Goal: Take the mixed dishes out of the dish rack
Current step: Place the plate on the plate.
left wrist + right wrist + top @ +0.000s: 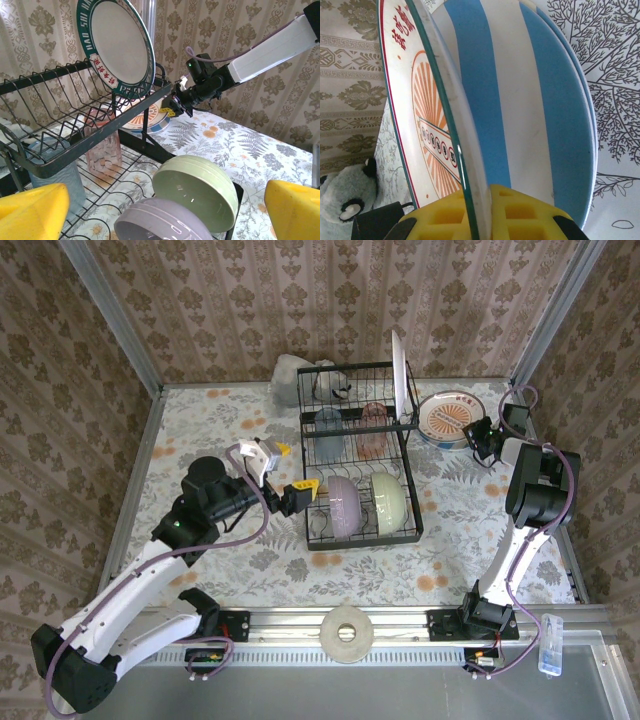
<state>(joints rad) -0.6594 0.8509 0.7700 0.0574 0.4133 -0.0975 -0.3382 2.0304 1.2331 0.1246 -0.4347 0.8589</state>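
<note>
Floral tabletop point(230, 430) — right gripper point(480, 437) on plate point(450, 417)

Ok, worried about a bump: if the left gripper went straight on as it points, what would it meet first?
Likely the lavender bowl in the dish rack's lower tier, right ahead of the left gripper, though depth is unclear.

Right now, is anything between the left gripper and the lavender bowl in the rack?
Nothing visible does. The open left gripper faces the lavender bowl directly, no wire crossing in front. The pale green bowl leans just behind it; the rack's upper tier sits higher, off to the side.
</note>
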